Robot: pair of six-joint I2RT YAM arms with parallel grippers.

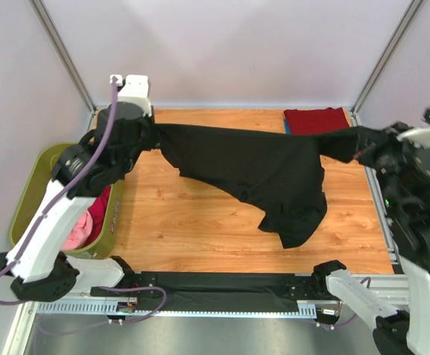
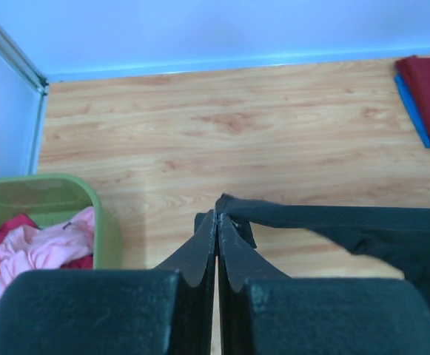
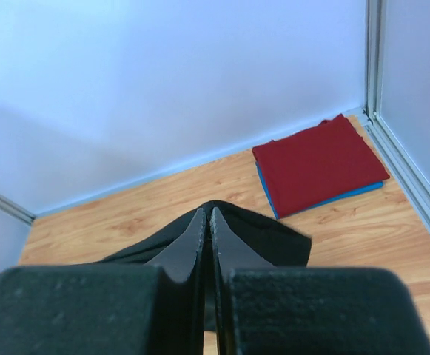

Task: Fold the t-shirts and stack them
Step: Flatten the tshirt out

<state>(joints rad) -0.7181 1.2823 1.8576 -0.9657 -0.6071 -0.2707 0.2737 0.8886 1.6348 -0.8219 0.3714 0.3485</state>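
Black t-shirt (image 1: 259,174) taut between left gripper (image 1: 154,134), right gripper (image 1: 355,142)

Bright, even light falls from overhead in the top view. The black shirt (image 1: 259,174) throws only a soft, pale shadow on the wooden table (image 1: 192,222) beneath it, and its folds sink into flat darkness. Nearer than the shirt, a metal strip (image 1: 200,333) shows dull glare. Both wrist views put a blue cast on the walls (image 2: 200,29) behind the shirt. The left gripper (image 2: 216,214) and right gripper (image 3: 206,216) blur up close; the table beyond is sharp.
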